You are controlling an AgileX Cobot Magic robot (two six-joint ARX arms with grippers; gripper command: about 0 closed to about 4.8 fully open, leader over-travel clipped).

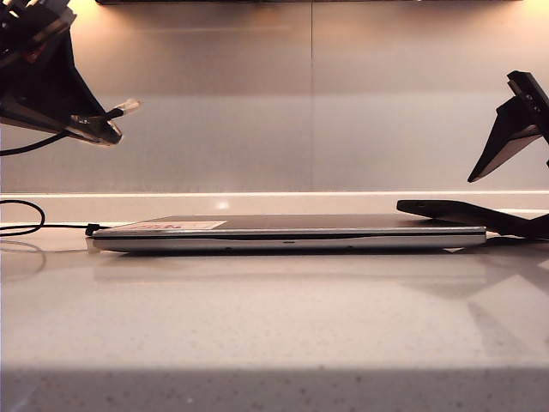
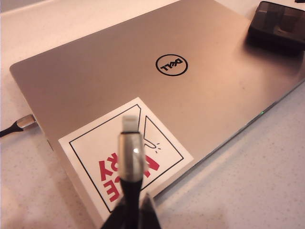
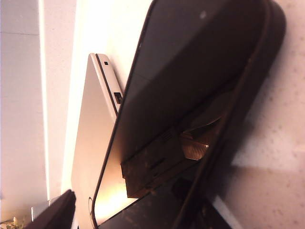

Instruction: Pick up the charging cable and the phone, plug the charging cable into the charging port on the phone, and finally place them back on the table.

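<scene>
The phone (image 1: 455, 213) lies propped on the laptop's (image 1: 292, 232) right end, overhanging its edge above the desk (image 1: 274, 326). The right gripper (image 3: 138, 210) hovers wide open around it, holding nothing; a careless closing could tip it off. Above the laptop's left end, with open room between, the left gripper (image 1: 94, 129) pinches the charging cable (image 2: 131, 157).

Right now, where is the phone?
In the exterior view the phone lies at the right, one end propped on the closed laptop, below the open right claw.
</scene>
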